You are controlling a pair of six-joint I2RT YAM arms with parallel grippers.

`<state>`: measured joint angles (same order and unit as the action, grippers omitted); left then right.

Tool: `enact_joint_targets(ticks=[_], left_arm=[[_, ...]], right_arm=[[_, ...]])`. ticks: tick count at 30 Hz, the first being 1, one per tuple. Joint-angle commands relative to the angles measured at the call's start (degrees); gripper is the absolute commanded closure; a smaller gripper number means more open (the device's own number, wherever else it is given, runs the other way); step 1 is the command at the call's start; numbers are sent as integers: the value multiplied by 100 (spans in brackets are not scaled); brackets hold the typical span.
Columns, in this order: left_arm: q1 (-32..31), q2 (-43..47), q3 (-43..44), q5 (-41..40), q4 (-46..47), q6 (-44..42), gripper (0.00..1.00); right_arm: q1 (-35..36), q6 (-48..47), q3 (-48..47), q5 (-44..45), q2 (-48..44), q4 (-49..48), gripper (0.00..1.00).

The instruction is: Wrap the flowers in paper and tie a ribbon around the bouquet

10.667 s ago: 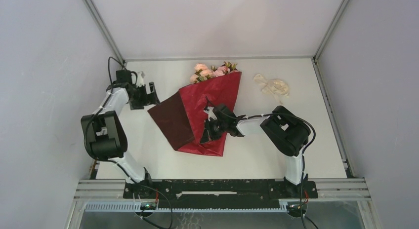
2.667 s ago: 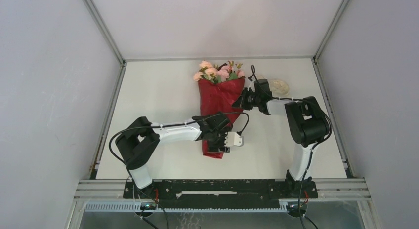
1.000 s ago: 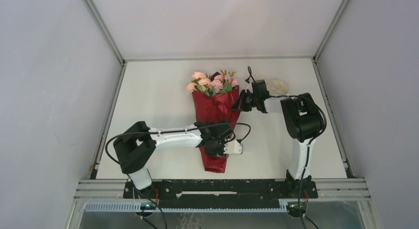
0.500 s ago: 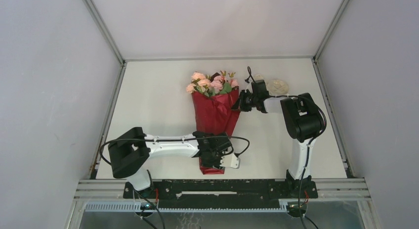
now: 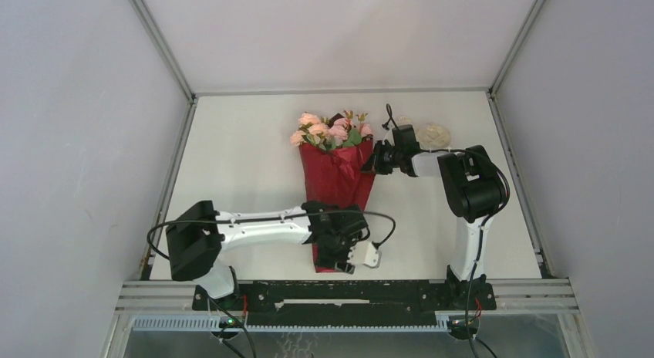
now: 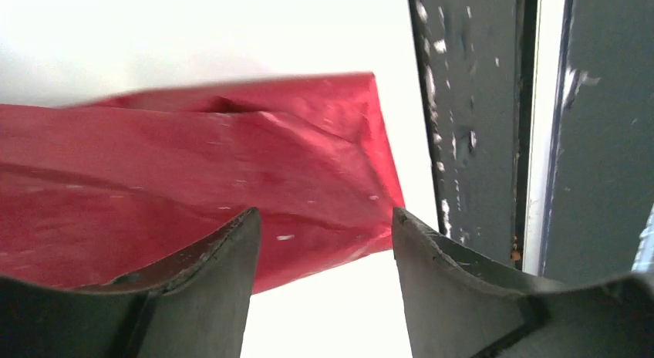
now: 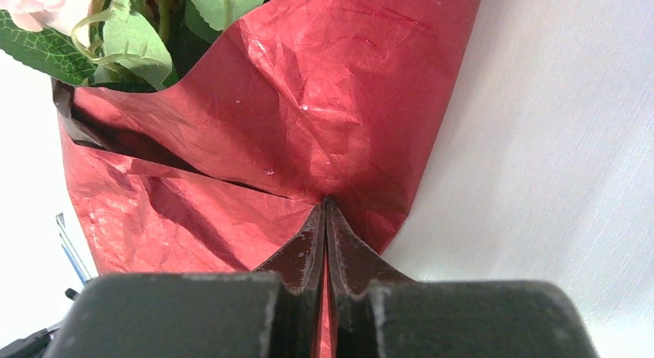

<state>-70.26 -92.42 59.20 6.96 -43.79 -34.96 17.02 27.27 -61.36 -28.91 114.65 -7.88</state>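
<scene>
The bouquet lies mid-table, its pink flowers (image 5: 328, 130) pointing to the far side above a tapered cone of red paper (image 5: 337, 177). My right gripper (image 5: 375, 159) is shut on the cone's upper right edge. In the right wrist view the fingertips (image 7: 325, 204) pinch a fold of the paper (image 7: 308, 103), with green leaves (image 7: 131, 34) at top left. My left gripper (image 5: 337, 255) hovers at the cone's narrow near end, jaws apart. In the left wrist view the paper's tip (image 6: 193, 173) lies just beyond the open gripper (image 6: 325, 219), ungripped. The cream ribbon (image 5: 436, 134) rests at back right.
The dark metal rail (image 6: 470, 126) of the table's near edge runs just right of the left fingers. The right arm's body (image 5: 470, 188) stands between the bouquet and the right wall. Bare white tabletop (image 5: 239, 157) stretches left of the bouquet.
The left gripper has slid down the cone toward its near tip and its jaws have partly closed. The right gripper has moved toward the far side and pinches the paper's edge.
</scene>
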Motion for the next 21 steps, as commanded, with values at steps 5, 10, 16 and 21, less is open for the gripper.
enact_joint_targets(ticks=[5, 10, 16, 21], left_arm=[[715, -386, 829, -580, 1851, 668, 37], [697, -1296, 1114, -1178, 2344, 619, 36], [689, -1550, 915, -747, 2223, 666, 36], [696, -1700, 810, -193, 2039, 747, 37]], right_arm=[[55, -140, -102, 85, -345, 193, 91], [40, -153, -103, 1, -537, 243, 90], [-92, -328, -104, -112, -866, 522, 89], [-486, -594, -277, 57, -1443, 1267, 86]])
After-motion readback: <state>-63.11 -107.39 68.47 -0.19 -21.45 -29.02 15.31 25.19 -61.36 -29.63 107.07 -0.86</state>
